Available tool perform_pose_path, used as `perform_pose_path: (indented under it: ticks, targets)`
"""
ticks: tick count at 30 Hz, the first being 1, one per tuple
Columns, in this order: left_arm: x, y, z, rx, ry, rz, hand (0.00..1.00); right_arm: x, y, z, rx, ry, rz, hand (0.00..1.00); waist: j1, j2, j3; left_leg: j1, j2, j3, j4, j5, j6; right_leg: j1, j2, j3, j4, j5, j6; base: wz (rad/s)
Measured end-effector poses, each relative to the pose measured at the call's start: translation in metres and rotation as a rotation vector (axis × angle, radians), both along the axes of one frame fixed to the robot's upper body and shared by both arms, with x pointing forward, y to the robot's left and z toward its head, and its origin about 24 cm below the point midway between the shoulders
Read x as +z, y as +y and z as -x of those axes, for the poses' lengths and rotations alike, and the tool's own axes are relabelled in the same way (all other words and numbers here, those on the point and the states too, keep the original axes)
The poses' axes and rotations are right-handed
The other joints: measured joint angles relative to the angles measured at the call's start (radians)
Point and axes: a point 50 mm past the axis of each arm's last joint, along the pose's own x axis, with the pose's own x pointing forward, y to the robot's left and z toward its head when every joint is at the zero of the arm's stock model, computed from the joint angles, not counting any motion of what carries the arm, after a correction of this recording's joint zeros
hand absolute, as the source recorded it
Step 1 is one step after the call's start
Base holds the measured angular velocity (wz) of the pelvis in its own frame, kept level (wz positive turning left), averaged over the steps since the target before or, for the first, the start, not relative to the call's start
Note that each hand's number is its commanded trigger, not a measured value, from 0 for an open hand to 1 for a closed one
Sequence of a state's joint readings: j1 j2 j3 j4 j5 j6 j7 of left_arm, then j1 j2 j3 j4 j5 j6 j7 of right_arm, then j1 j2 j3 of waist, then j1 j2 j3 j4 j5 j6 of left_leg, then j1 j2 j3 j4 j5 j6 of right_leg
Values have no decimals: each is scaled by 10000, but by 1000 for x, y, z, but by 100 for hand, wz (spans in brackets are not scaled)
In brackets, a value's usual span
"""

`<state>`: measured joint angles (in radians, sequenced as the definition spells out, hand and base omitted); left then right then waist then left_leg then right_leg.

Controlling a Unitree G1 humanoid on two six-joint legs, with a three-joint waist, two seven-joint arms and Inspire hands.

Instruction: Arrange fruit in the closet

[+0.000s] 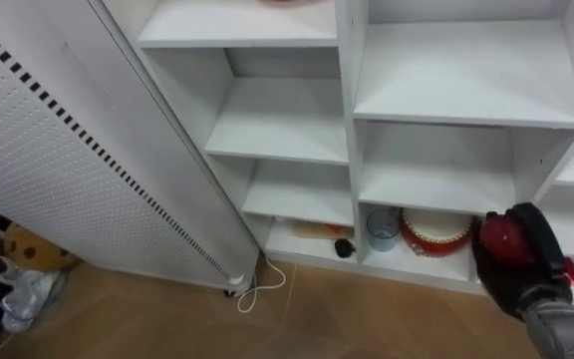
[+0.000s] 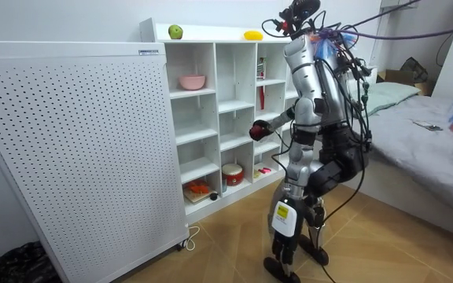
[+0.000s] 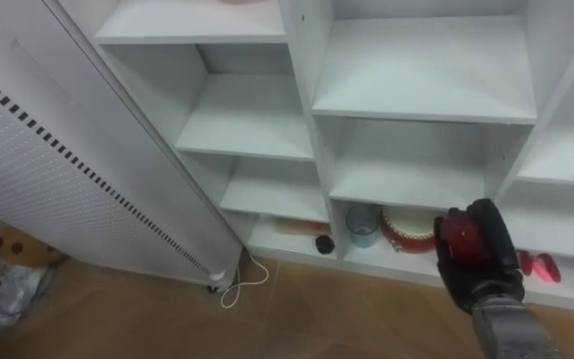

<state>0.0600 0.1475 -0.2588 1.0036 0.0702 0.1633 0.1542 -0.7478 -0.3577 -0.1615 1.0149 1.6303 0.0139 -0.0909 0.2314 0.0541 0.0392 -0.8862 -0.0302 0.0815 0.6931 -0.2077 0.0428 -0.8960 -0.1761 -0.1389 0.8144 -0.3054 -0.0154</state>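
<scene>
Bedroom in a home. A bed point(image 2: 415, 149) with grey bedding lies at the room view's right. A white open-shelved closet point(image 2: 216, 102) stands against the wall on a wooden floor point(image 2: 226, 244). Domestic items: a pink bowl point(image 2: 193, 82) on one shelf, a green apple point(image 2: 175, 31) and a yellow fruit point(image 2: 252, 34) on the closet's top edge. A white perforated panel point(image 2: 69, 149) stands beside the closet.

I hold a round red fruit point(image 1: 505, 239) in my right hand point(image 1: 531, 274), my dark fingers curled round it so that much of its side still shows. It hangs out in front of the white closet point(image 1: 347, 110), resting on none of the open shelves. On the closet's top board a green apple point(image 2: 175, 31) and a yellow fruit point(image 2: 252, 34) lie well apart.
</scene>
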Motion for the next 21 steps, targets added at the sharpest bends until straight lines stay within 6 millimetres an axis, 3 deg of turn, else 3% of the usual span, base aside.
perform_pose_path:
  ticks: [4, 9, 10, 11, 21]
  targets:
    - [-1, -3, 1, -209, 106, 109, 0, 11, 1, -6, 8, -219, 29, 100, 16, 188, -3, -61, -1, 4, 142, -59, 11, -30, -31, -11, 98, -95, 2, 0]
    - [-1, -5, 1, -401, 178, 97, 0, 15, 2, -8, -32, -42, 68, 97, 52, 212, -12, -172, -9, 39, 335, -133, 14, -178, -111, -21, 350, -157, -19, 0]
    - [-1, -6, 1, -421, 186, 108, 0, 16, 2, -8, -36, -16, 61, 75, 67, 212, -12, -175, -4, 40, 351, -157, 15, -178, -117, -24, 389, -190, -25, 0]
    - [-1, -6, 1, -427, 189, 107, 0, 18, 3, -10, -35, 6, 43, 0, 81, 212, -12, -174, 1, 40, 353, -158, 14, -176, -113, -28, 386, -196, -26, 0]
    - [-1, -5, 2, -458, 180, 44, 0, 57, 11, -25, -126, -349, 330, 0, 19, 194, -23, -155, 5, 20, 372, -156, 14, -120, -67, -29, 377, -194, -24, -1]
